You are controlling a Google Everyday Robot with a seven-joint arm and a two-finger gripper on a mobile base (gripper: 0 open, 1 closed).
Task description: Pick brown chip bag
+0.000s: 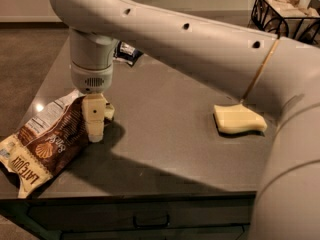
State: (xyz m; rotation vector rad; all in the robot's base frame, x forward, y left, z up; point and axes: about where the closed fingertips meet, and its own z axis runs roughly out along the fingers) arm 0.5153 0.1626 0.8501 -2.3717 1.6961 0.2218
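The arm (190,39) is sweeping in from the right of the view, and the gripper (95,133) is pointing straight down at the grey surface (165,109). The tip is hanging at the upper end of the brown chip bag (47,144). The jaws are spread wide, but from this angle it cannot be told whether they are touching the foil.

The bag is lying flat and wrinkled, stretching away from the jaws toward the near left corner of the surface. Its orange shell logo and "LATE JULY" lettering are facing up, and its white panel is running along the far edge. A cream corner of the bag is peeking out just on the other side of the jaws.

Well apart from the jaws, across the surface to the right, a pale yellow block (239,120) is sitting on its own. Beyond the jaws, behind the wrist, a small dark packet (127,51) is lying near the far edge. A black wire basket (287,11) is showing at the top right.
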